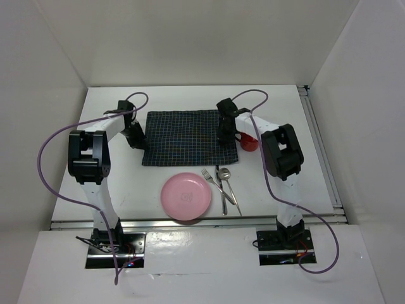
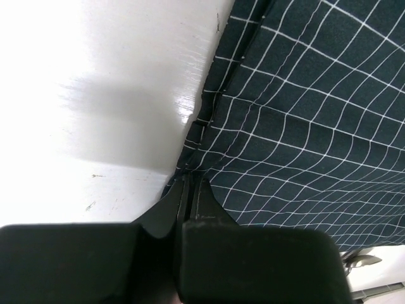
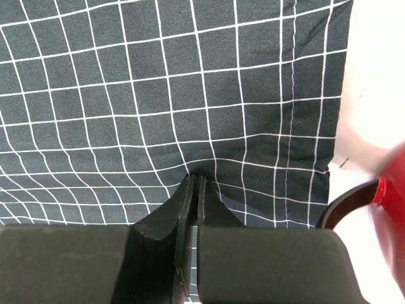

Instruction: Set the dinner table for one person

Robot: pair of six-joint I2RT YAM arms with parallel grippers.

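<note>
The left gripper (image 2: 190, 183) pinches the placemat (image 1: 186, 136) at its left edge, the right gripper (image 3: 195, 183) near its right edge; draw both evenly, cloth taut; mind the mug (image 1: 250, 144) just right of it.

placemat (image 1: 186, 136) on dinner table (image 1: 304, 177), mug (image 1: 250, 144) just right of it, plate (image 1: 186, 196) nearer, cutlery (image 1: 223, 183) right of plate

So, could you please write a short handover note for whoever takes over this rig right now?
Left gripper: shut on the left edge of the dark navy grid-checked cloth placemat.
Right gripper: shut on its right edge.
Round pink plate, metal fork, knife and spoon lie on the white tabletop, between placemat and arm bases; red mug stands by the placemat's right edge.
Done: nothing set on the placemat.
Left: settle placemat, then plate, cutlery, mug.
</note>
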